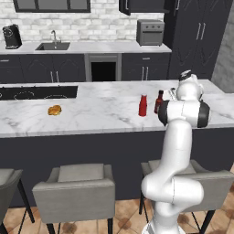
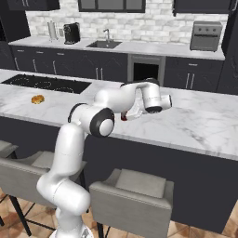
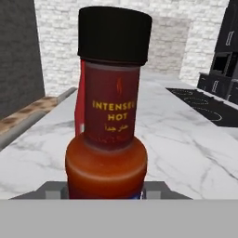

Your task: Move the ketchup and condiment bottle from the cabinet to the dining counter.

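The condiment bottle (image 3: 108, 139), dark brown-red with a dark cap and an "INTENSELY HOT" label, stands upright on the white marble dining counter (image 1: 91, 114). It sits right between the fingers of my gripper (image 3: 106, 193), which is shut on its lower body from the side. From the left base view the bottle (image 1: 158, 101) is just left of my gripper (image 1: 165, 98), with the all-red ketchup (image 1: 142, 106) standing close by on its left. The ketchup (image 3: 80, 100) shows as a red sliver behind the bottle. The dark cabinet (image 1: 146, 5) hangs on the far brick wall.
A small bread roll (image 1: 54, 110) lies on the dining counter to the left, near a black cooktop (image 1: 36, 93). Grey stools (image 1: 75, 187) line the near side. A toaster oven (image 1: 150, 32), a sink (image 1: 53, 45) and a coffee machine (image 1: 12, 36) sit on the back counter.
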### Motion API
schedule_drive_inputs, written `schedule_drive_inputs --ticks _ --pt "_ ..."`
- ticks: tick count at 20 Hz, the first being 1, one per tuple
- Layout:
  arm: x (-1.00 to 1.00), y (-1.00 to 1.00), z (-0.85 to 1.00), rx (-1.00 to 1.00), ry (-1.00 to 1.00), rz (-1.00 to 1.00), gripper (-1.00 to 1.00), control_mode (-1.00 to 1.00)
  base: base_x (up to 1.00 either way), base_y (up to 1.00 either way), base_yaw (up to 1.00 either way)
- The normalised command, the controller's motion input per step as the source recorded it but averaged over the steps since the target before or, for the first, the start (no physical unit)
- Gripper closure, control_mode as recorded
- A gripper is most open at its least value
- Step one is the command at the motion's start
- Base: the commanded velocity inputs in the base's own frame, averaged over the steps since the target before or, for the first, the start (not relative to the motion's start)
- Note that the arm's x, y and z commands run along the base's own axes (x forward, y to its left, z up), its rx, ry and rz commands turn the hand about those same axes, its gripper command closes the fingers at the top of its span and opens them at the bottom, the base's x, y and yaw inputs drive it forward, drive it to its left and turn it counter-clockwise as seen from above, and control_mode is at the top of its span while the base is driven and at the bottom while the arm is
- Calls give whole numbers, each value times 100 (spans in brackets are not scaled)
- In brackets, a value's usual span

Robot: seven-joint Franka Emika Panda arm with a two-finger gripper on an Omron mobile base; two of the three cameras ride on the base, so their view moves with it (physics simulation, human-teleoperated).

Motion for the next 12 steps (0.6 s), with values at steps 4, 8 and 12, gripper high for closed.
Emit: schedule_drive_inputs --ticks 4,8,12 --pt "0 0 -2 0 0 0 -100 -100 0 0 0" --pt "0 0 -4 0 0 1 -100 -100 0 0 0" --pt "0 0 0 0 -2 0 -100 -100 0 0 0"
